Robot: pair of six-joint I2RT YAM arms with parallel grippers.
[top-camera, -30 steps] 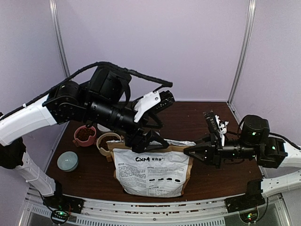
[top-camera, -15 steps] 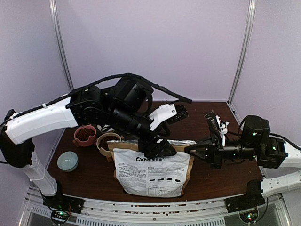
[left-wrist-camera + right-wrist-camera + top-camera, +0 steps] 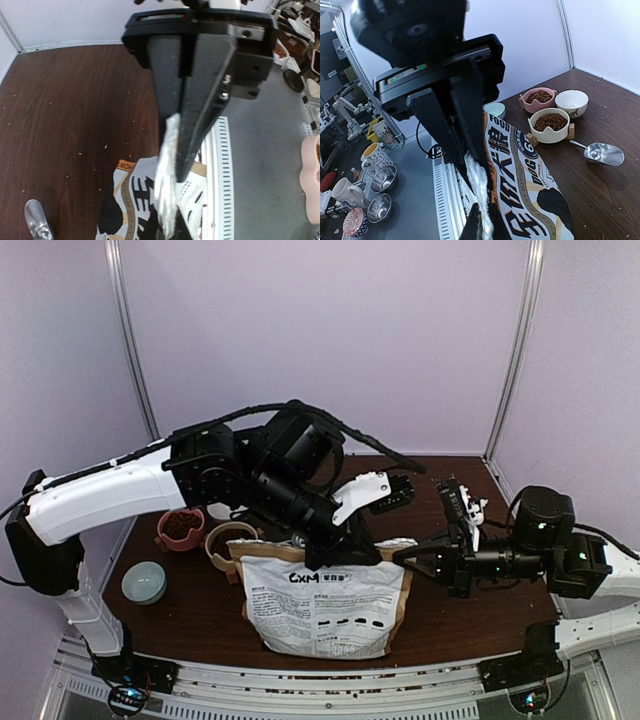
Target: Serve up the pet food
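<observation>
The pet food shows as reddish-brown kibble in a pink bowl [image 3: 539, 96] [image 3: 181, 526] and a cream bowl [image 3: 550, 121] [image 3: 228, 538]. The brown-and-white CXM paper bag [image 3: 325, 605] stands upright at the table's front middle. My left gripper [image 3: 345, 552] [image 3: 177, 172] is shut on the silvery top edge of the bag [image 3: 167, 150], right of its middle. From the right, my right gripper [image 3: 398, 558] [image 3: 475, 165] is shut on the same top edge [image 3: 482, 187] at its right end. The kibble inside the bag is hidden.
A silver scoop [image 3: 604, 153] [image 3: 37, 225] lies on the table behind the bag. An empty white bowl [image 3: 571, 102] sits beside the pink one. A pale blue bowl [image 3: 143, 582] stands front left. Crumbs dot the dark wood [image 3: 75, 100].
The left arm swung right and down onto the bag's top edge and its jaws shut on it. The right gripper stayed at the bag's right end and finished shutting.
</observation>
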